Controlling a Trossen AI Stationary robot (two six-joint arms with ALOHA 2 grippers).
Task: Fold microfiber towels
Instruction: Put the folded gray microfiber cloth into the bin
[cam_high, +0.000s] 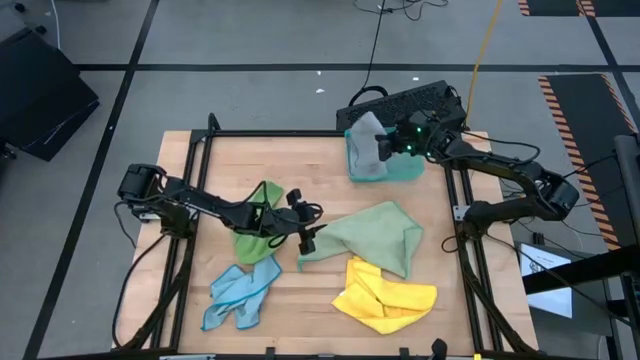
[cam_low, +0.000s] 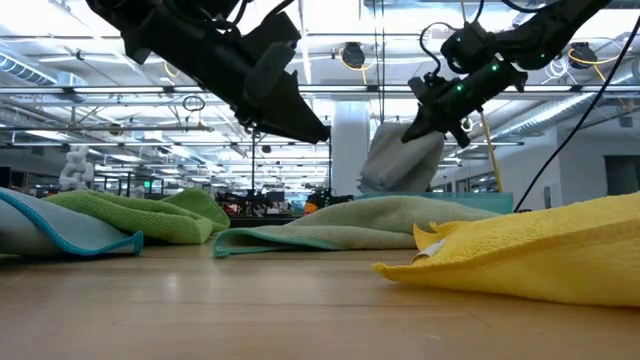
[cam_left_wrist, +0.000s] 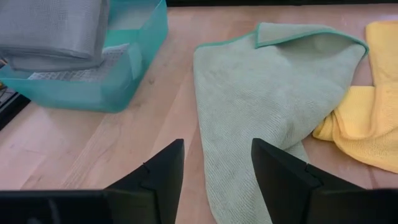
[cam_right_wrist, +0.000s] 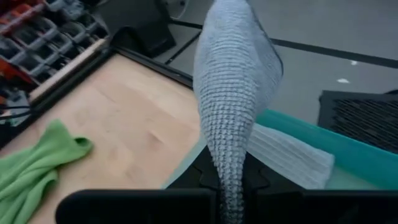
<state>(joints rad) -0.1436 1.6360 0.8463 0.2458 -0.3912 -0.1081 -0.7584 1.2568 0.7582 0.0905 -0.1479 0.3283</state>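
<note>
My right gripper (cam_high: 385, 146) is shut on a folded grey towel (cam_high: 367, 140) above the teal tray (cam_high: 410, 172) at the table's far right. My left gripper (cam_high: 305, 228) is open and empty just above the near left corner of the pale green towel (cam_high: 375, 236), which lies spread and partly folded at mid-table. A bright green towel (cam_high: 256, 225) lies crumpled under my left arm. A light blue towel (cam_high: 240, 295) and a yellow towel (cam_high: 385, 296) lie crumpled at the near side. My right gripper pinches the folded grey towel between its two fingers by a thin bit of its cloth. The fingers come slanting down from the table's right side. The towel stands out beyond the fingers, lifted above the tray's floor (cam_low: 400, 155).
A second grey folded cloth (cam_right_wrist: 286, 160) lies inside the teal tray under the held one. A black perforated case lies beyond the table's far edge. Bare wood shows at the table's far left (cam_high: 270, 160) and between the towels.
</note>
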